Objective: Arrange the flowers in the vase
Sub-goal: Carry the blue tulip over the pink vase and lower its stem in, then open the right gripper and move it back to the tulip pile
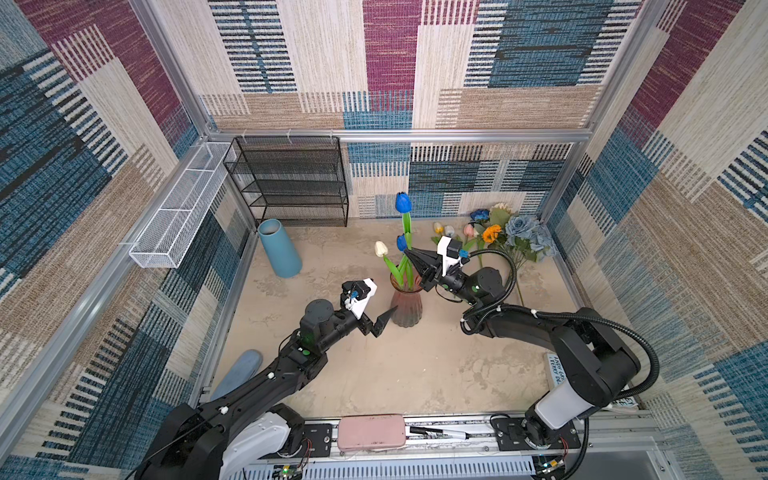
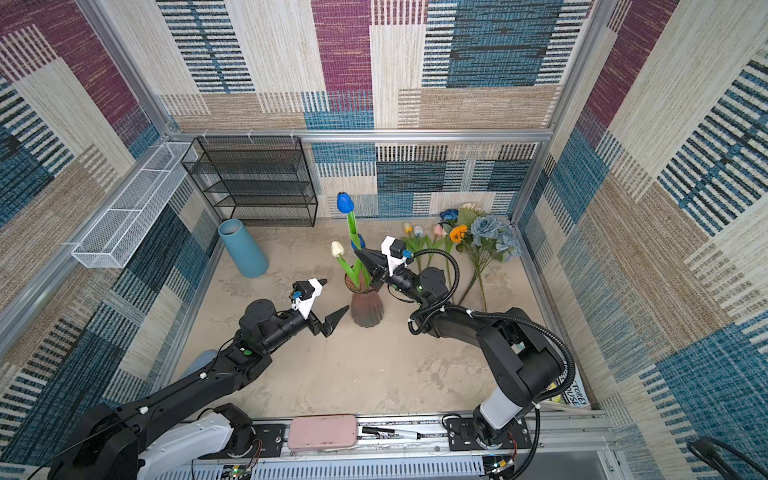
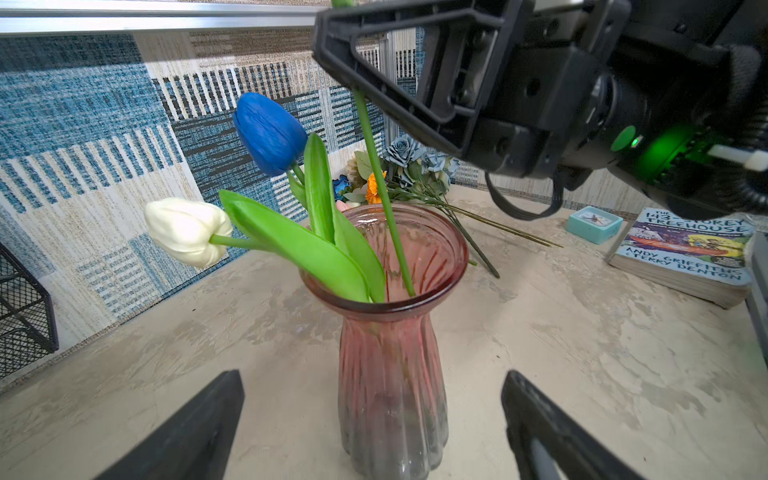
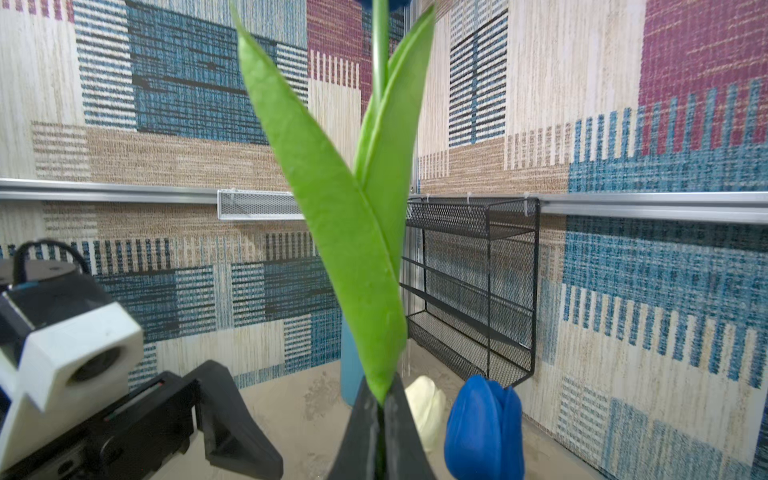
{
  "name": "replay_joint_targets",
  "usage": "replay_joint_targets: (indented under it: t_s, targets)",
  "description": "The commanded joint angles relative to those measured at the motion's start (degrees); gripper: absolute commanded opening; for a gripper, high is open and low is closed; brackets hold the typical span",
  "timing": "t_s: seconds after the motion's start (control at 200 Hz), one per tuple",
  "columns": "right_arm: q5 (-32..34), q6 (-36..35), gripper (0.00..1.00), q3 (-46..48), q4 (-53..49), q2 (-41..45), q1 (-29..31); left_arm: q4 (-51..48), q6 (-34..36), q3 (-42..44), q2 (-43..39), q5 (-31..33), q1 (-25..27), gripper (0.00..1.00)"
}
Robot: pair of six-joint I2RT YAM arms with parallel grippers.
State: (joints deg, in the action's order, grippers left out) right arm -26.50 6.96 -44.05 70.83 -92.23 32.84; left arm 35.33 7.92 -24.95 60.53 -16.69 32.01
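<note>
Ribbed pink glass vase [image 1: 406, 309], centre of beige counter [image 1: 374, 374]: holds white tulip [image 1: 381, 248], short blue tulip [image 1: 401, 242]. Right gripper [image 1: 410, 252] clamped on tall blue tulip [image 1: 403, 202], stem in vase. Left gripper [image 2: 334, 296] apart, left of vase. Other flowers [image 1: 521, 235] far right.

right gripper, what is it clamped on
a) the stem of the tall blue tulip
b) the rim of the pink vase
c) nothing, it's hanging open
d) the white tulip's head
a: in a top view the right gripper is shut on the green stem of the tall blue tulip. In the left wrist view that stem runs down into the pink vase, and the white tulip leans free of it.
</note>
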Motion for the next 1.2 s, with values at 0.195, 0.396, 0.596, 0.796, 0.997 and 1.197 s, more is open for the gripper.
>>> replay_joint_targets:
  t_s: [0.195,0.396,0.596,0.796,0.997,1.197]
  targets:
    - [2.38,-4.98,0.44,5.15,-1.49,1.38,0.38,4.72,0.69,-0.12,2.91,0.78,-0.02,0.99]
    - [5.51,-5.49,0.56,6.86,-4.83,5.49,0.38,4.51,0.51,-0.80,3.01,0.52,-0.02,0.99]
    - [6.58,-8.90,0.68,8.75,-9.90,13.07,0.38,1.87,0.85,-1.36,0.70,0.14,-0.02,0.99]
    - [12.19,-11.44,0.73,10.64,-16.32,23.35,-0.59,-5.98,3.21,-2.03,-5.52,-3.38,-0.02,0.99]
    - [23.68,-5.92,0.66,2.40,-29.91,21.22,-5.89,-17.70,7.39,-5.27,-8.38,-5.98,0.59,0.99]
    - [19.67,9.68,0.54,-8.62,-46.49,8.85,-18.95,-27.82,9.21,-6.69,-9.07,-4.58,3.21,0.99]
